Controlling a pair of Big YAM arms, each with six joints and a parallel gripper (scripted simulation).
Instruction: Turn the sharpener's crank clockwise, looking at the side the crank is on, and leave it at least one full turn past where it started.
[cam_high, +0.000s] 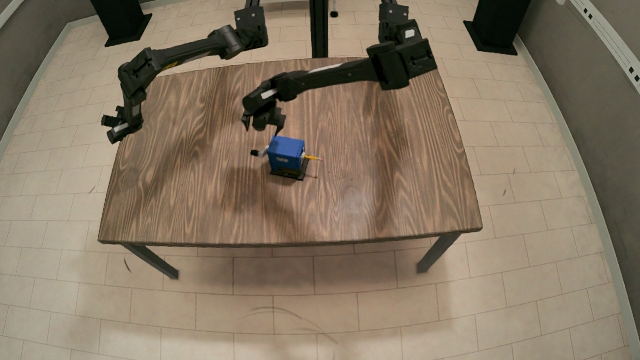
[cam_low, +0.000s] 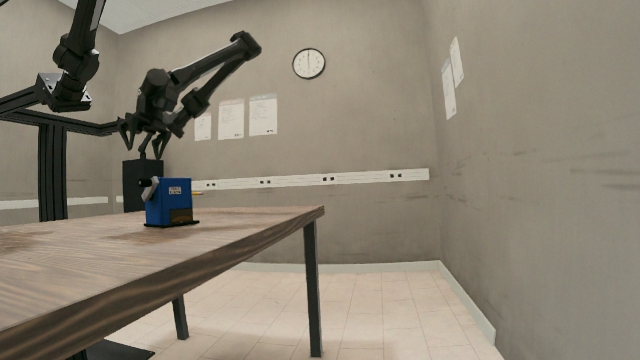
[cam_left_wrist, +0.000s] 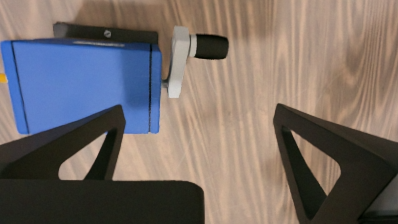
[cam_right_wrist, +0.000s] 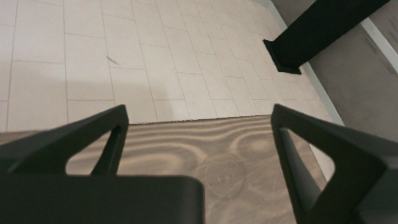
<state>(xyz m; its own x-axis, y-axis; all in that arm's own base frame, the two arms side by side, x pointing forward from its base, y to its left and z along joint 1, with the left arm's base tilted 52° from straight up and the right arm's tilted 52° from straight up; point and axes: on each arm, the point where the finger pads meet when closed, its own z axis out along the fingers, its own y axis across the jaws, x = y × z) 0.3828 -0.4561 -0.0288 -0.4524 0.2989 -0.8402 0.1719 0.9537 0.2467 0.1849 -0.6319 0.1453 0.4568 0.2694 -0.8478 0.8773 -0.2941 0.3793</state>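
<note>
The blue sharpener (cam_high: 286, 147) (cam_low: 167, 202) (cam_left_wrist: 90, 75) stands upright on the table. Its grey crank arm (cam_low: 149, 190) (cam_left_wrist: 178, 67) is on the side opposite the pencil (cam_high: 312, 158) (cam_low: 198, 193) (cam_left_wrist: 3, 78). The black crank handle (cam_high: 254, 153) (cam_low: 145, 182) (cam_left_wrist: 212, 47) points outward from the raised end of the arm. My left gripper (cam_high: 261, 132) (cam_low: 144, 153) (cam_left_wrist: 199, 112) is open and empty, above and behind the sharpener, pointing down; nothing touches the handle. My right gripper (cam_high: 106, 128) (cam_right_wrist: 199, 112) is open and empty, far off beyond the table's side edge.
The wooden table (cam_high: 400, 200) (cam_low: 225, 260) (cam_left_wrist: 240, 150) (cam_right_wrist: 175, 155) carries the sharpener near its middle. The sharpener has a thin black base (cam_low: 172, 225) (cam_left_wrist: 135, 36). The left arm reaches over the table's rear part. A black upright post (cam_high: 319, 30) stands behind the table.
</note>
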